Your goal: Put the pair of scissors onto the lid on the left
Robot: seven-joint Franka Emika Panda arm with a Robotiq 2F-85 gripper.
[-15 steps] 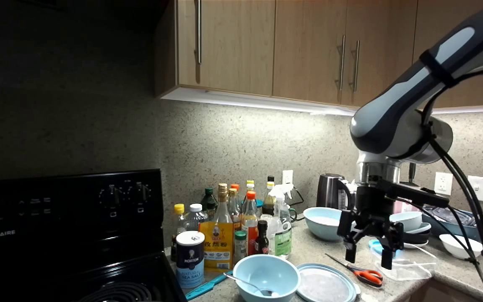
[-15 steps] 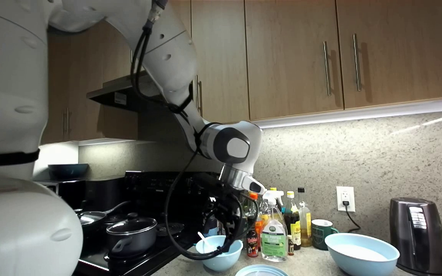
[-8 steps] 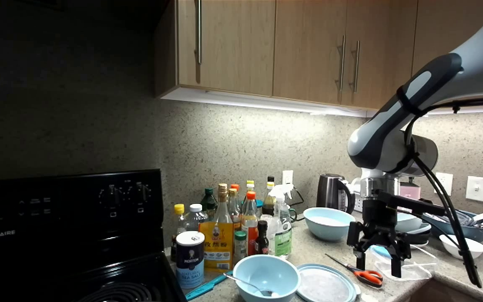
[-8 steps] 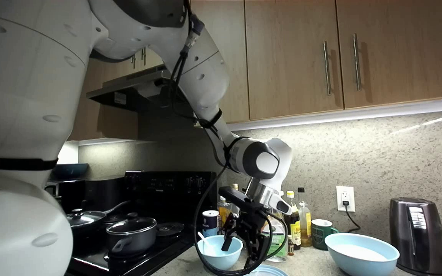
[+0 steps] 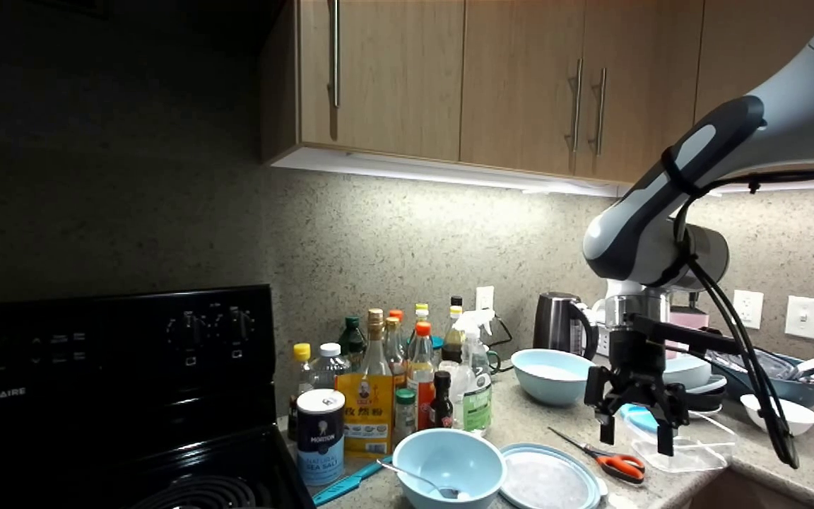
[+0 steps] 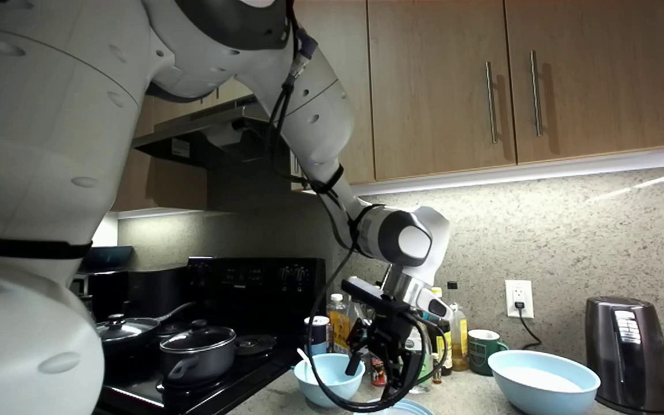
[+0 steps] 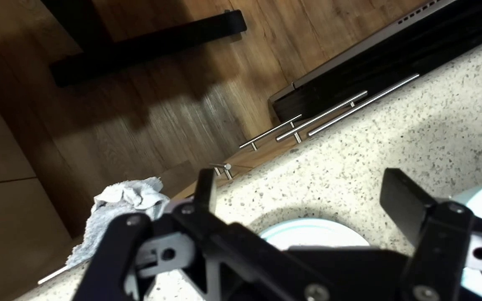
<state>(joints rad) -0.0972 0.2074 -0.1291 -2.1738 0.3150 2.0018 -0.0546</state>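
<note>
Wrist view shows the gripper (image 7: 301, 182) with its jaws well apart and holding nothing, presumably to leave room for a grasp. In an exterior view the scissors (image 5: 605, 459) lie on the counter (image 5: 520, 423), just beside the lid (image 5: 548, 478), so the carry looks short.

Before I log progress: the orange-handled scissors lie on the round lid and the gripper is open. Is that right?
Not quite: the orange-handled scissors lie on the countertop beside the round lid, not on it, as an exterior view shows. The gripper is open.
</note>
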